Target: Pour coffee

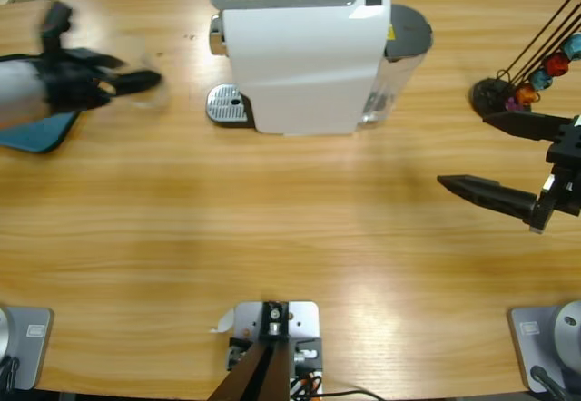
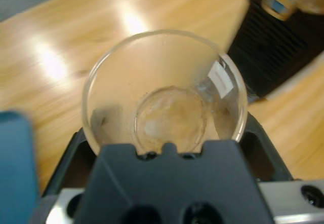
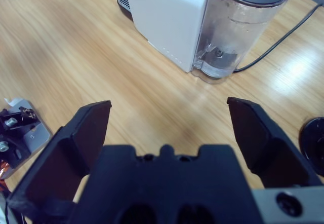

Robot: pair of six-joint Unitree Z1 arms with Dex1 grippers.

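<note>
In the left wrist view, an empty clear glass cup point(image 2: 164, 92) sits upright between the jaws of my left gripper point(image 2: 164, 135), which is shut on it. From above, that gripper point(image 1: 127, 79) hovers at the far left of the table, left of the white coffee machine point(image 1: 304, 56) and its round metal drip tray point(image 1: 227, 104); the cup barely shows there. My right gripper point(image 1: 463, 151) is open and holds nothing, at the right side of the table. In the right wrist view, the same gripper point(image 3: 169, 127) faces the coffee machine point(image 3: 167, 16) and its clear water tank point(image 3: 238, 31).
A blue flat object point(image 1: 41, 133) lies under the left arm. A black stand with coloured capsules point(image 1: 522, 83) is at the right, behind the right gripper. A power cable point(image 3: 273, 46) runs from the back of the machine. Bare wood spans the middle.
</note>
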